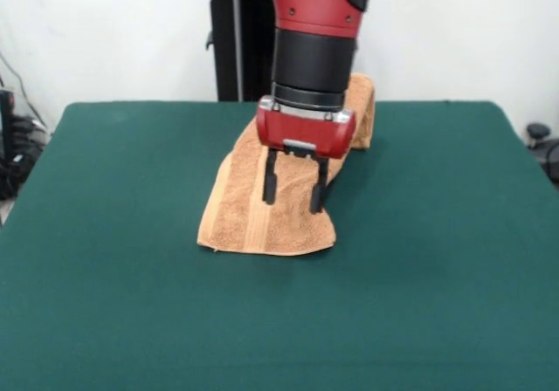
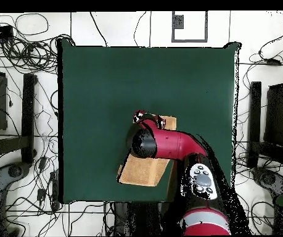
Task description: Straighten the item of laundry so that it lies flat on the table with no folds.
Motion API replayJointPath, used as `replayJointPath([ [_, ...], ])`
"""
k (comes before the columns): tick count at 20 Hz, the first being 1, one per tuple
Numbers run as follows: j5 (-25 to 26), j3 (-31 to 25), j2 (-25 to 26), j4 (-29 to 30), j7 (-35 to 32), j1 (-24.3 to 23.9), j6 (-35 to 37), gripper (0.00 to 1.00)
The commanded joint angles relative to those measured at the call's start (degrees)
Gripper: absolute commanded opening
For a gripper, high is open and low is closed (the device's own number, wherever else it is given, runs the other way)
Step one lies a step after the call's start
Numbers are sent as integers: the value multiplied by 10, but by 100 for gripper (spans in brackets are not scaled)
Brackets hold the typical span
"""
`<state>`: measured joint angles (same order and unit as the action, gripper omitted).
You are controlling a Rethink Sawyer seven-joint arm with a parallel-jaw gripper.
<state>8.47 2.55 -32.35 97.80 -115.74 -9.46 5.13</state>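
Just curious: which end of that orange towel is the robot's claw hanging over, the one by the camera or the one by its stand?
The gripper, open, hangs over the towel end nearer the camera, which lies flat; the far end is raised.

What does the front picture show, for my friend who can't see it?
A red and black robot arm's gripper hangs open above a small orange-tan terry towel. The towel lies lengthwise and rumpled on a big dark green cloth-covered table, its far end raised behind the arm.
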Motion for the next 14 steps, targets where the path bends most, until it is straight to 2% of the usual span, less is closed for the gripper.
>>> replayJointPath([
  [1, -27, -69, 55, 33, -112, 27, -49, 100],
  [9, -48, 6, 96, 5, -115, 92, -50, 100],
  [14, -64, 36, 99, 0, -114, 115, -38, 100],
])
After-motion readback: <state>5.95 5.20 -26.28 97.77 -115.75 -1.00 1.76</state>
